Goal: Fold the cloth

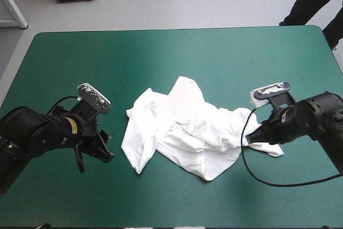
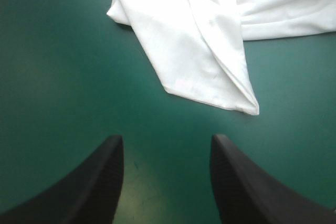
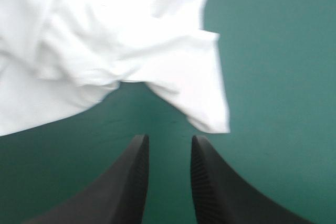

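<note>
the shirt (image 1: 182,127) lies in a crumpled heap on the teal-green desk (image 1: 161,52), about mid-desk and a little toward the near edge. a long flap (image 2: 210,72) runs down its left side toward the near edge, and a sleeve (image 3: 205,93) trails out on the right. the left end effector (image 1: 95,156) is over the cover near the heap's left side, clear of the cloth. its black fingers stand wide apart with only bare cover between them, and the flap's pointed corner lies ahead of it. the right end effector (image 1: 256,137) is at the heap's right side by the sleeve. its fingers are parted by a narrow gap and hold nothing, with the sleeve's hem just ahead of the tips.
</note>
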Tool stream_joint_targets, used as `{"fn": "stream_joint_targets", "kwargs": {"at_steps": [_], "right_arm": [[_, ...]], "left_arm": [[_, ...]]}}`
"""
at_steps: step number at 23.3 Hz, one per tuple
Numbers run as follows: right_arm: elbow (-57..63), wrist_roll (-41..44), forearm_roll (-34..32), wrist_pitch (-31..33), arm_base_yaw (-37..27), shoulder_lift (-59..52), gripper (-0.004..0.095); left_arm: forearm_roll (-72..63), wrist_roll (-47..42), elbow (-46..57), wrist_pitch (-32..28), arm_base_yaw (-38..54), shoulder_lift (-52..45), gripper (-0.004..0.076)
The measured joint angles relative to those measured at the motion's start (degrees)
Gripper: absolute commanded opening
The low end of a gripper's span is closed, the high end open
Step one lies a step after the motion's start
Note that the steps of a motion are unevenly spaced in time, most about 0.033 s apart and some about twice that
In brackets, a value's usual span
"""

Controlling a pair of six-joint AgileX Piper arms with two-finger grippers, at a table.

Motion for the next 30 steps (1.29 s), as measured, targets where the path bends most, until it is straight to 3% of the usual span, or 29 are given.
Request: {"fn": "stream_joint_targets", "kwargs": {"at_steps": [3,8,13,21,30], "right_arm": [[0.0,-2.7,5.0,0.0,2.0,0.0,0.0266],[0.0,-3.9,4.4,0.1,5.7,0.0,0.0267],[0.0,-4.1,1.2,0.4,6.1,0.0,0.043],[0.0,-3.9,-0.8,0.9,6.2,0.0,0.0429],[0.0,-3.6,-1.5,0.9,6.2,0.0,0.0429]], "left_arm": [[-0.5,0.0,0.0,0.0,0.0,0.0,0.037],[-2.6,0.0,0.0,0.0,0.0,0.0,0.037],[-5.0,0.0,0.0,0.0,0.0,0.2,0.0371],[-9.1,2.0,0.2,-0.6,0.0,10.9,0.0382],[-12.0,6.2,12.4,-2.0,-2.7,14.7,0.0435]]}}
